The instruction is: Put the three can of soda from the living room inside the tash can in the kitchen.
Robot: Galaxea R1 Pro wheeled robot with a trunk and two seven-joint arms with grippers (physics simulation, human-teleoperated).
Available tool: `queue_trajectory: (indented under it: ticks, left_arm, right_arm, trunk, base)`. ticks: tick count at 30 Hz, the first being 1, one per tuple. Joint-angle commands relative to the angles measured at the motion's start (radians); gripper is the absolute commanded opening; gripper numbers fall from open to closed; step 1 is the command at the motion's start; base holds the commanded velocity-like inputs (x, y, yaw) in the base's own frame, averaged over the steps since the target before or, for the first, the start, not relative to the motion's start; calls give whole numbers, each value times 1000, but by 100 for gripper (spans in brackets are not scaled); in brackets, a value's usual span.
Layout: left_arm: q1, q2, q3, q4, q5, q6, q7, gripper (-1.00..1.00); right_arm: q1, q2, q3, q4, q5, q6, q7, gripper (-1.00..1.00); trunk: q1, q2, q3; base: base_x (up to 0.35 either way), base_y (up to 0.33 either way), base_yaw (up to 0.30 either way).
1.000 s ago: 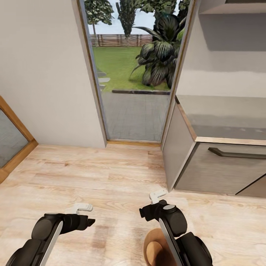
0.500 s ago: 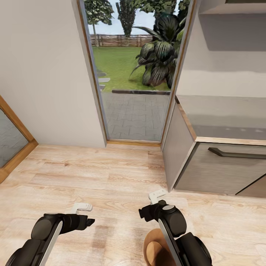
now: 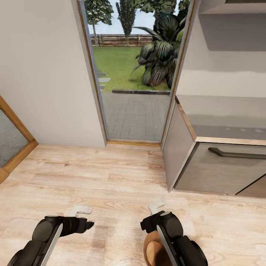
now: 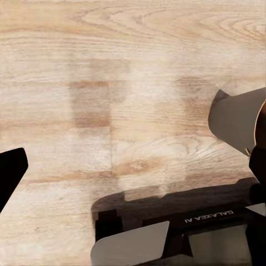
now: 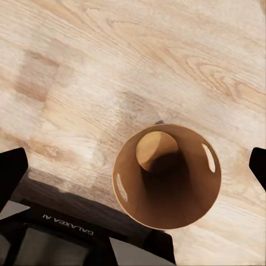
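Observation:
The tash can (image 5: 166, 177), a round copper-brown bin with oval handle holes, stands on the wood floor right under my right arm; in the head view its rim (image 3: 148, 248) peeks out beside that arm. My right gripper (image 3: 157, 204) hangs above it, open, with its dark fingers (image 5: 11, 172) wide apart and nothing between them. My left gripper (image 3: 82, 210) hovers over bare floor to the left, also open and holding nothing. The cans of soda are out of view.
A tall glass door (image 3: 135, 74) onto a garden is straight ahead. A grey cabinet with a countertop (image 3: 221, 122) and a dark handle (image 3: 236, 153) stands at the right. A wood-framed glass panel (image 3: 11, 140) leans in at the left. Pale wood floor (image 3: 111, 177) lies between.
Both grippers have slid slightly back toward my body, the right one more than the left. The bin and the room have not moved.

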Motion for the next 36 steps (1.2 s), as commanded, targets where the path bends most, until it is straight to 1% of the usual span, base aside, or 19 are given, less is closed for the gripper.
queue_trajectory:
  ticks: [1,2,6,7,9,11,12,13,14,15,16,18,20,25,29,30,31,32,36]
  left_arm:
    - [0,0,0,18,1,-6,0,100]
    - [0,0,0,39,1,-13,0,100]
    - [0,1,3,168,2,-48,1,100]
    - [0,1,4,231,2,-64,2,100]
    - [0,2,4,297,2,-87,2,100]
    - [0,2,5,364,3,-114,3,100]
    - [-1,3,4,431,3,-141,3,100]
    - [-1,3,4,463,3,-154,4,100]
    - [-1,3,4,520,3,-179,5,100]
    - [-1,3,4,546,3,-192,7,100]
    - [-2,3,4,587,4,-215,11,100]
    - [-2,3,4,615,4,-232,16,100]
    - [-2,3,5,632,4,-242,20,100]
    - [-3,0,4,651,5,-255,25,100]
    - [-3,-2,4,653,5,-259,26,100]
    - [-7,-2,4,656,5,-261,27,100]
    - [-11,-3,4,658,5,-261,27,100]
    - [-18,-4,4,662,4,-263,28,100]
    - [-27,-6,4,672,4,-272,30,100]
  right_arm:
    - [0,0,-1,13,0,0,0,100]
    - [1,0,-1,27,0,0,0,100]
    - [1,2,-2,124,-1,0,1,100]
    - [2,2,-3,162,-1,0,2,100]
    - [2,2,-5,198,-4,0,3,100]
    - [2,2,-15,230,-17,0,4,100]
    - [2,1,-41,258,-44,-11,4,100]
    - [2,0,-59,271,-62,-17,4,100]
    - [2,-1,-102,298,-102,-27,4,100]
    - [2,-2,-126,312,-122,-30,4,100]
    - [2,-3,-170,339,-155,-40,4,100]
    - [2,-5,-207,361,-177,-58,4,100]
    - [2,-6,-230,378,-191,-81,4,100]
    - [2,-12,-263,402,-206,-126,4,100]
    - [2,-42,-276,409,-212,-142,-3,100]
    - [2,-57,-281,410,-213,-146,-4,100]
    - [2,-65,-287,411,-213,-147,-5,100]
    - [2,-76,-308,412,-214,-149,-4,100]
    - [2,-91,-369,413,-212,-160,0,100]
  trunk:
    - [0,0,0]
    - [0,0,0]
    - [0,0,0]
    - [0,0,0]
    - [0,0,0]
    - [0,0,0]
    - [0,0,0]
    - [0,0,0]
    - [0,0,0]
    - [0,0,0]
    - [0,0,0]
    - [0,0,0]
    - [0,0,0]
    - [0,0,0]
    - [0,0,0]
    - [0,0,0]
    - [0,0,0]
    - [0,0,0]
    - [0,0,0]
  base:
    - [0,0,0]
    - [0,0,0]
    - [0,0,0]
    - [0,0,0]
    - [0,0,0]
    - [0,0,0]
    - [0,0,0]
    - [0,0,0]
    - [0,0,0]
    - [0,0,0]
    - [0,0,0]
    - [0,0,0]
    - [0,0,0]
    - [0,0,0]
    - [0,0,0]
    - [0,0,0]
    - [0,0,0]
    - [0,0,0]
    - [0,0,0]
